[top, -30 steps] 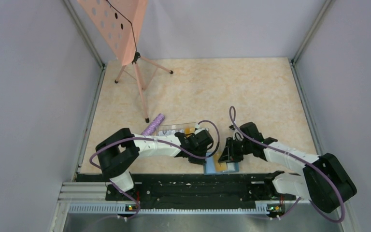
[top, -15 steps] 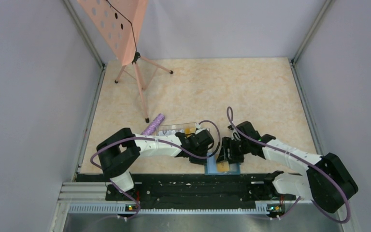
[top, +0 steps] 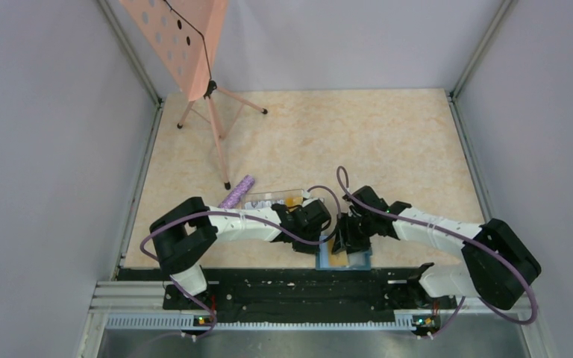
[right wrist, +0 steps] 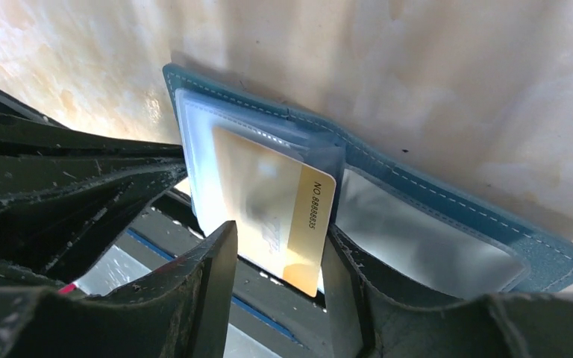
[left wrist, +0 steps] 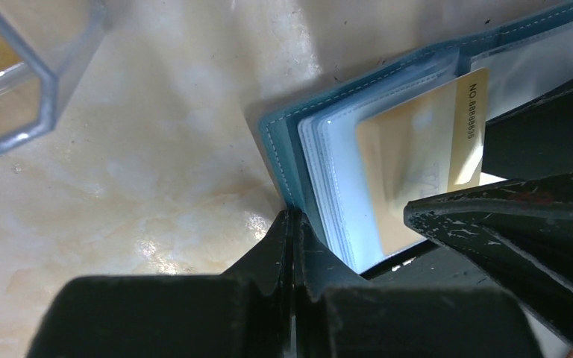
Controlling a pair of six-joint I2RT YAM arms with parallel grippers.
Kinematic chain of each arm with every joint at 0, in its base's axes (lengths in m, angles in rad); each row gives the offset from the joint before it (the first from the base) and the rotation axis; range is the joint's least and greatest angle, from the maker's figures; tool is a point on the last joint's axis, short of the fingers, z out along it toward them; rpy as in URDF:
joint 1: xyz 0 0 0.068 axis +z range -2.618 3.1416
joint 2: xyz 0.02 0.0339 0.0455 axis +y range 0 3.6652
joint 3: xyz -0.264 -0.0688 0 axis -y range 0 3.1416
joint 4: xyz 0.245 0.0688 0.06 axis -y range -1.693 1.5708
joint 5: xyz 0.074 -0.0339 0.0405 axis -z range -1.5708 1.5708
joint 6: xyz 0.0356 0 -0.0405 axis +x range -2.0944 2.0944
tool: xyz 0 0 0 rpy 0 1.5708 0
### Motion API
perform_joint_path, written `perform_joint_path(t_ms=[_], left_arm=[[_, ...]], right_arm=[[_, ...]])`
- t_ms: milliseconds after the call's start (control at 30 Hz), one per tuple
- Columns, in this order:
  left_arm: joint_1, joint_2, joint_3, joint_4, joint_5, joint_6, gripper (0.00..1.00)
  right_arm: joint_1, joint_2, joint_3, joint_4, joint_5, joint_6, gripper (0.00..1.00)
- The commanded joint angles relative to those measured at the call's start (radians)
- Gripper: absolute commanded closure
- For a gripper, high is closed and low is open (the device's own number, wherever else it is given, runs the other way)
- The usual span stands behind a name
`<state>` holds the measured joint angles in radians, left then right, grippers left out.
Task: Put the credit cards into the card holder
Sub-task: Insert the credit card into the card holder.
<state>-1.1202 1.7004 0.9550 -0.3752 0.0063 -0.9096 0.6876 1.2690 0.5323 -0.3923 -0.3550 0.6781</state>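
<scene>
Gold card part-way into the open holder
The holder (top: 345, 260) is laid open between both grippers, the card (right wrist: 272, 205) lodged in a clear sleeve. The left gripper (left wrist: 292, 224), jaws together, is pressed at its edge. The right gripper (right wrist: 277, 250) is spread astride the card; whether it is clamped cannot be told.

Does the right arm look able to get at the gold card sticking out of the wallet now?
Probably yes: the right fingers stand apart at the free end of the gold card, the card between. The left fingers, shut, sit at the wallet edge, pressed on it.
</scene>
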Motion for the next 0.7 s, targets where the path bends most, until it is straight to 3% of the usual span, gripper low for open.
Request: perform_joint_path(t_ms=[0,100,200,400,467,667], left_arm=[[-0.008,0.052,-0.002,-0.024,-0.011,0.015,1.0],[-0.007,0.049,0.0,-0.026,-0.011,0.015,1.0],[-0.008,0.041,0.001,-0.03,-0.012,0.015,1.0],[-0.009,0.021,0.007,-0.054,-0.03,0.014,1.0],[-0.009,0.004,0.009,-0.072,-0.047,0.017,0.97],[-0.009,-0.093,0.012,-0.141,-0.113,0.016,0.78]], right_arm=[[0.051,0.056,0.032,0.104,-0.055,0.059,0.56],[0.076,0.078,0.041,0.134,-0.056,0.077,0.57],[0.088,0.085,0.049,0.148,-0.052,0.086,0.74],[0.095,0.089,0.059,0.145,-0.052,0.084,0.82],[0.096,0.084,0.065,0.122,-0.044,0.077,0.78],[0.106,0.014,0.084,0.019,0.025,0.064,0.47]])
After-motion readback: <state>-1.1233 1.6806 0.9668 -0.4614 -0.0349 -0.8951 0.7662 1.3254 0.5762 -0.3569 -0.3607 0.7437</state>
